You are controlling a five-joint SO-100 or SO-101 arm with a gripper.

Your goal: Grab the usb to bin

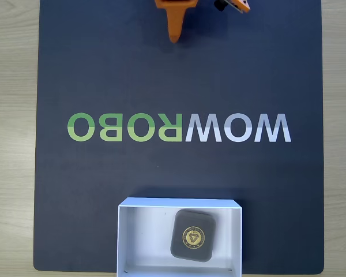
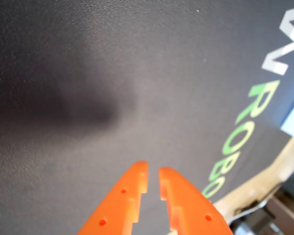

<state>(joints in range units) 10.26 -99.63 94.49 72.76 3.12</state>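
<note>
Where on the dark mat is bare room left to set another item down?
Free: the dark mat between the orange end effector and the WOWROBO lettering, and both sides of the shallow white box. Crowded: the box's right half, where the dark-grey rounded-square case lies.

Usb (image 1: 193,235) inside bin (image 1: 138,231), right of centre

In the wrist view the orange gripper (image 2: 153,178) rises from the bottom edge, its two fingers nearly together with a thin gap between the tips. Under it lies the dark mat (image 2: 112,73), with white and green lettering (image 2: 245,112) at right.
</note>
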